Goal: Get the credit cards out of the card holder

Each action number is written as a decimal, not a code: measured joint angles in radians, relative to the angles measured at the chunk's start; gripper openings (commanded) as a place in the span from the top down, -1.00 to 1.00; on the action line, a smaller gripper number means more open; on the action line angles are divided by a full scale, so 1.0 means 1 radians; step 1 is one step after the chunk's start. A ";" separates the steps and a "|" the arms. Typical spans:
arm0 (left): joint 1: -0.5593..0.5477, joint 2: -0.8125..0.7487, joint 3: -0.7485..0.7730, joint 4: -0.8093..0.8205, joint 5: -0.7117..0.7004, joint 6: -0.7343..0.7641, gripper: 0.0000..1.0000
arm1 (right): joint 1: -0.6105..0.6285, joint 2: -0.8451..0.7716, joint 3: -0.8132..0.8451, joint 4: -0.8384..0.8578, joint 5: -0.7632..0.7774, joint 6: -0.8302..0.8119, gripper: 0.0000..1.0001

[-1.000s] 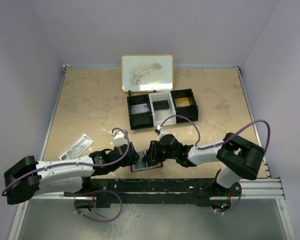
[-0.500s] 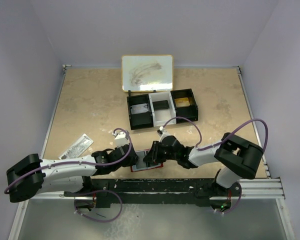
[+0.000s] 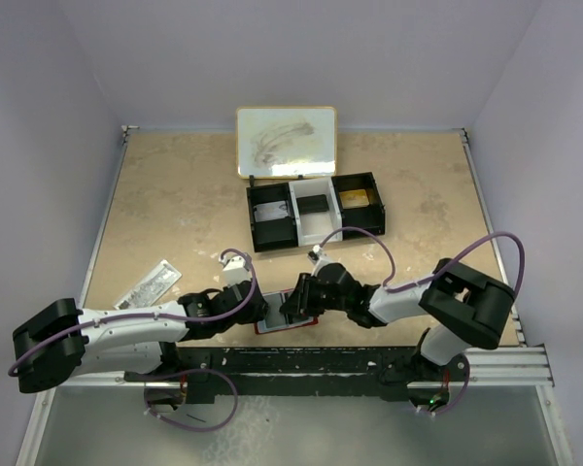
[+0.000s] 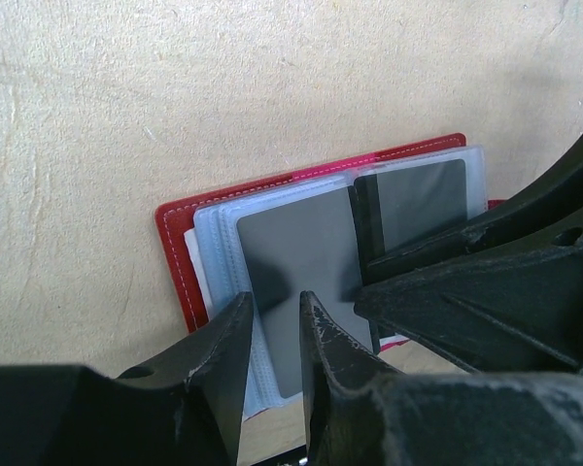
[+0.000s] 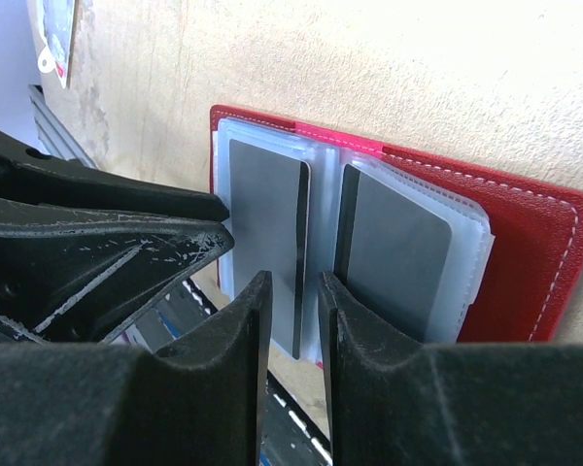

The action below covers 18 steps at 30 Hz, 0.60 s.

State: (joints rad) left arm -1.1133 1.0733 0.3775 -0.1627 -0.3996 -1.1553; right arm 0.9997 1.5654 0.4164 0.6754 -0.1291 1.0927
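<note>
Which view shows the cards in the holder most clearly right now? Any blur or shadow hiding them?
Right wrist: sharpest, both grey cards evenly lit in the card holder; left wrist: jaws' shadow darkens one card; top external: holder tiny, largely hidden.

A beige, marbled table [image 3: 175, 194] is enclosed at the left, top and right of the frame by plain pale lavender walls [image 3: 291, 58]. A metal rail [image 3: 525, 361] is set along its lower edge. Below it a grey surface [image 3: 369, 437], possibly floor, is seen. The scene is evenly, softly lit.
</note>
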 measured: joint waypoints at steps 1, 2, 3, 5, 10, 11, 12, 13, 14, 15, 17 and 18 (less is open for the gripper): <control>0.000 0.000 0.000 0.000 0.000 0.000 0.53 | -0.002 -0.002 -0.002 0.000 -0.002 0.000 0.45; 0.000 0.000 0.000 0.000 0.000 0.000 0.53 | -0.003 -0.003 -0.003 0.000 -0.002 0.000 0.46; 0.000 0.000 0.000 -0.001 0.000 0.000 0.53 | -0.004 -0.005 -0.004 0.000 -0.002 0.000 0.52; 0.000 0.000 0.000 -0.002 0.000 0.000 0.53 | -0.005 -0.012 -0.010 0.000 -0.002 0.000 0.59; 0.000 0.000 0.000 -0.002 0.000 0.000 0.54 | -0.006 -0.024 -0.013 -0.002 -0.004 -0.001 0.68; 0.000 0.000 0.000 -0.002 0.000 0.000 0.54 | -0.006 -0.025 -0.013 -0.002 -0.005 -0.002 0.68; 0.000 0.000 0.000 -0.002 0.000 0.000 0.54 | -0.006 -0.025 -0.013 -0.002 -0.006 -0.002 0.66; 0.000 0.000 0.000 -0.002 0.000 0.000 0.54 | -0.006 -0.025 -0.013 -0.003 -0.007 -0.002 0.64; 0.000 0.000 0.000 -0.002 0.000 0.000 0.55 | -0.006 -0.025 -0.013 -0.003 -0.012 -0.002 0.62; 0.000 0.000 0.000 -0.002 0.000 0.000 0.55 | -0.006 -0.025 -0.013 -0.003 -0.016 -0.002 0.60; 0.000 0.000 0.000 -0.002 0.000 0.000 0.55 | -0.006 -0.025 -0.013 -0.003 -0.021 -0.003 0.58; 0.000 0.000 0.000 -0.002 0.000 0.000 0.55 | -0.006 -0.025 -0.013 -0.003 -0.021 -0.003 0.56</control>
State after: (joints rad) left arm -1.1133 1.0733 0.3775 -0.1650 -0.3992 -1.1553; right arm 0.9936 1.5406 0.4034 0.6724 -0.1505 1.0897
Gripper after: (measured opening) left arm 0.228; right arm 0.200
